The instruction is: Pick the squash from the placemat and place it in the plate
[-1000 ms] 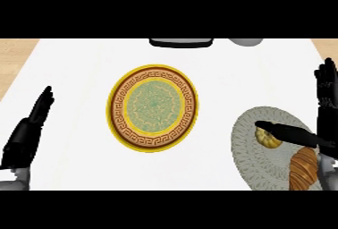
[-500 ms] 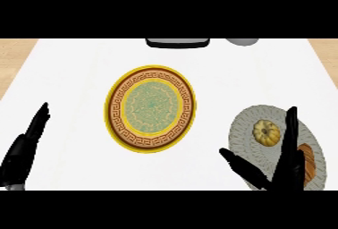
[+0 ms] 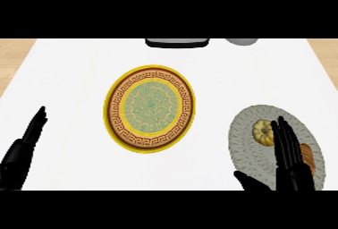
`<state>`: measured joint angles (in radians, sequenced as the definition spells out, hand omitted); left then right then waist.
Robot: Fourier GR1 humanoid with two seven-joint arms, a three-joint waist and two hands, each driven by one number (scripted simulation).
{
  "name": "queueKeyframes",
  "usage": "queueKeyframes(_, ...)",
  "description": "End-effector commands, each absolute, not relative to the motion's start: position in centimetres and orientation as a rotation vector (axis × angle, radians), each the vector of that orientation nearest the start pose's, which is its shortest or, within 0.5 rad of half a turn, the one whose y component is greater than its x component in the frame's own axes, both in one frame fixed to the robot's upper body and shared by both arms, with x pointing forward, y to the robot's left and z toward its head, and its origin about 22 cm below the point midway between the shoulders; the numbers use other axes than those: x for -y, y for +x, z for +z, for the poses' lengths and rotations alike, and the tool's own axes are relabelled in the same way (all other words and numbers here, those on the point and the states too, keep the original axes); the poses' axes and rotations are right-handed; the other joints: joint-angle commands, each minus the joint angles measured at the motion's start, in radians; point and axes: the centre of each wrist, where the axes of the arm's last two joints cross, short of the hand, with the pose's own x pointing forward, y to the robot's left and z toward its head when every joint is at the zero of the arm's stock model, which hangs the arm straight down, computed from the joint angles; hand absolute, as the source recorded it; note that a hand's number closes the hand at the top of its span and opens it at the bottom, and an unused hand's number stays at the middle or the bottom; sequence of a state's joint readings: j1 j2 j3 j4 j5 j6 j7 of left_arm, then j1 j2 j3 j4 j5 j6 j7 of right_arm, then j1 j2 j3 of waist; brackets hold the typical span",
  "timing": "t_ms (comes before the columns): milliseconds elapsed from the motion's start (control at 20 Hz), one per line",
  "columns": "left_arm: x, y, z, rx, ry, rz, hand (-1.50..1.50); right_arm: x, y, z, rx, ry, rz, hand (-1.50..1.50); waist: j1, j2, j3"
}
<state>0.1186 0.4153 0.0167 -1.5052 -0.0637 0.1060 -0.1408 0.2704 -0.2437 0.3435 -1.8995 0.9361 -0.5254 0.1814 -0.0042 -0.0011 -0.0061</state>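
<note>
A: Where's your target?
B: Small pale-yellow ribbed squash (image 3: 264, 132), round and flattened, sits on the grey oval patterned placemat (image 3: 246, 138) at right. A brown item (image 3: 307, 154) lies on the mat too, partly hidden.
A: Plate?
B: Round yellow-rimmed plate with green centre and brown key border (image 3: 149, 108), mid-counter, nothing in it.
A: Hands?
B: Your right hand (image 3: 288, 156) is over the mat, fingers straight, tips just beside the squash, holding nothing. Left hand (image 3: 26, 145) rests at lower left, fingers straight, empty.
</note>
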Motion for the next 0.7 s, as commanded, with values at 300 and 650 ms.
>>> queueKeyframes(300, -33.4, 21.3, -0.2, 1.524, 0.497, -0.287, 0.00, 18.6, 20.3, 8.4, 1.207, -1.195, 0.660, -1.50, 0.016, 0.003, 0.004)
queueKeyframes(650, -34.8, 21.3, -1.2, 1.516, 0.466, -0.303, 0.00, 18.6, 23.9, 8.3, 0.980, -1.124, 0.779, -1.50, 0.013, 0.004, 0.005)
